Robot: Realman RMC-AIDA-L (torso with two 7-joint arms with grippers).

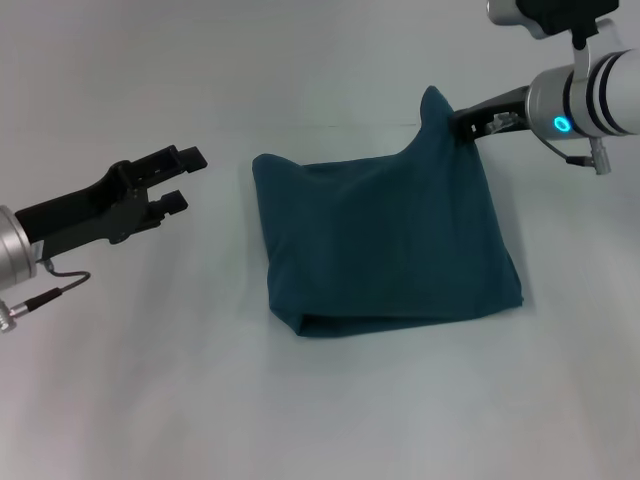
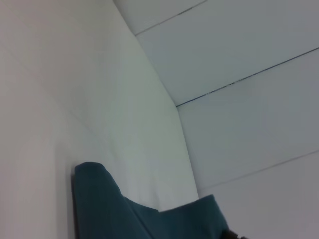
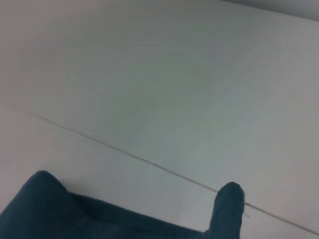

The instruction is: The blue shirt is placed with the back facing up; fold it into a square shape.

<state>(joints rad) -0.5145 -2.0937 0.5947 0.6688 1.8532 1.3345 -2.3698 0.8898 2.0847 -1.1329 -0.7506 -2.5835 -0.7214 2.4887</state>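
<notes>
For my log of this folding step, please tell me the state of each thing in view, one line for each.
blue shirt: folded into a rough square on the table, far right corner lifted into a peak.
right gripper: shut on that lifted corner of the shirt.
left gripper: open, holding nothing, beside the shirt's left edge and apart from it.
table: white, carries the shirt.

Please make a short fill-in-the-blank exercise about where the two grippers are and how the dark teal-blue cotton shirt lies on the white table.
1. The right gripper pinches the far right corner of the dark teal-blue cotton shirt and holds it ____ above the white table.
2. The left gripper is ____ and holds nothing.
3. The shirt is folded into a shape that is roughly ____.

Missing words: raised; open; square
</notes>
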